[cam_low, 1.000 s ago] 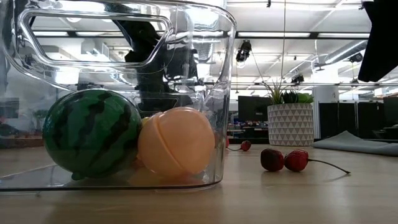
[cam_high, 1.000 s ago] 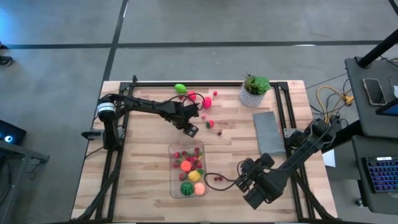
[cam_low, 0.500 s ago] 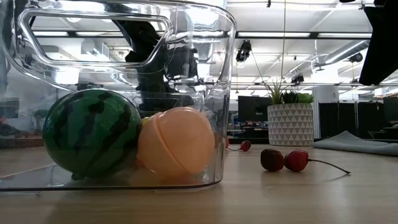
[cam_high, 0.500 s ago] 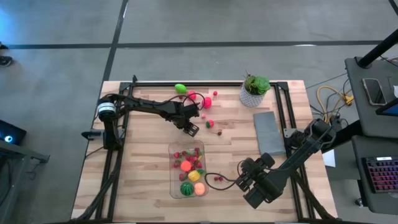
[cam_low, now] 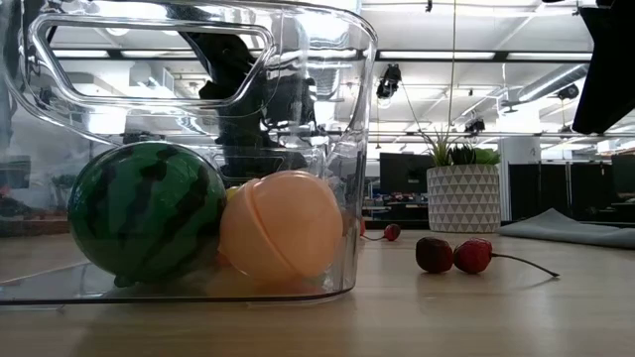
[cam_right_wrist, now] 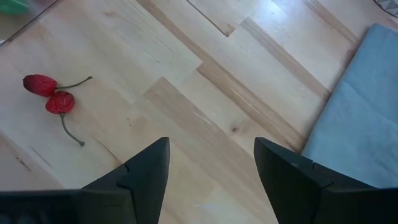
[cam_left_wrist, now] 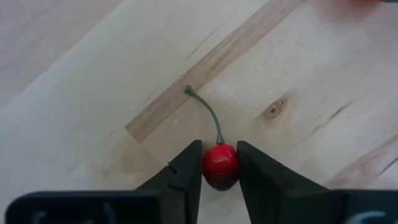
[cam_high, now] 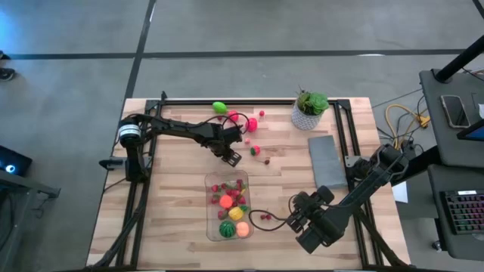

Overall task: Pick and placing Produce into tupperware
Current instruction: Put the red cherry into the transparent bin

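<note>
The clear tupperware (cam_high: 228, 205) stands at the table's near middle. It holds several pieces of Produce, among them a toy watermelon (cam_low: 147, 210) and an orange ball (cam_low: 283, 225). Just beyond its far end, my left gripper (cam_high: 233, 157) is shut on a small red cherry (cam_left_wrist: 219, 167) with a green stem. My right gripper (cam_right_wrist: 211, 174) hangs open over bare wood to the container's right. A pair of red cherries (cam_right_wrist: 51, 93) lies on the table between that gripper and the container. More Produce lies loose at the far middle (cam_high: 252, 124). My left gripper pinches the cherry's round red body (cam_left_wrist: 219, 163) between its two fingertips, one on either side. The fingers come from above, pointing steeply down. The cherry sits on the wood, and its green stem (cam_left_wrist: 208, 112) lies on the table away from the fingers.
A potted plant in a white pot (cam_high: 310, 109) stands at the far right, with a flat grey slab (cam_high: 327, 160) just nearer than it. A green piece (cam_high: 219, 107) and small red pieces (cam_high: 255, 149) lie beyond the left gripper. Black frame rails (cam_high: 144, 189) run along the table's sides.
</note>
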{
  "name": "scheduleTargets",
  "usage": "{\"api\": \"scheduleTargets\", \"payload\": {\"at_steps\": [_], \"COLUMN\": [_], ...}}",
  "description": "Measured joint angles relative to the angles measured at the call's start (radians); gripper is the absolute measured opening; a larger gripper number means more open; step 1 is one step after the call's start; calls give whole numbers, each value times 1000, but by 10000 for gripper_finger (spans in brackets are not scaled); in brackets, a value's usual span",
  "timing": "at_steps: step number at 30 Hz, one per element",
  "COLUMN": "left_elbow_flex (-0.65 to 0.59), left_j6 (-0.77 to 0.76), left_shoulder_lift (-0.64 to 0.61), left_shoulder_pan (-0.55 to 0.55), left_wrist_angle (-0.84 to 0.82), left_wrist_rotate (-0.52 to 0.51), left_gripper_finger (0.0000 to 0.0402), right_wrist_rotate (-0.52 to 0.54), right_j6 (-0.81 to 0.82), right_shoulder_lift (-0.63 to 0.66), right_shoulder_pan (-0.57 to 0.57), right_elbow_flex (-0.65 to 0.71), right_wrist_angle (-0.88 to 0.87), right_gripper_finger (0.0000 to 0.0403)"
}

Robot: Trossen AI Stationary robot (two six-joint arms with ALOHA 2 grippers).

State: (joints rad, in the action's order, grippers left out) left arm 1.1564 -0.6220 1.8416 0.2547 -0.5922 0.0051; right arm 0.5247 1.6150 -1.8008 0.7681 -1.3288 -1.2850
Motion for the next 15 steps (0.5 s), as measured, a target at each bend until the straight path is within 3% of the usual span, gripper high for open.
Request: {"api": "scheduleTargets", "payload": {"at_steps": [8,15], "left_elbow_flex": [2,2], "left_j6": [2,49], "left_shoulder_lift": [-15,-174], "left_shoulder_pan": [-2,-23], "left_wrist_angle": [-25,-19], "left_wrist_rotate": [33,38], "left_gripper_finger": [68,68], "right_wrist_rotate": [-8,-8], "right_j6": [0,0], "right_shoulder_lift": [0,0], "right_shoulder_pan": [0,0], "right_elbow_flex": [-4,-4], "right_wrist_angle": [3,3], "right_gripper_finger": [226,226]}}
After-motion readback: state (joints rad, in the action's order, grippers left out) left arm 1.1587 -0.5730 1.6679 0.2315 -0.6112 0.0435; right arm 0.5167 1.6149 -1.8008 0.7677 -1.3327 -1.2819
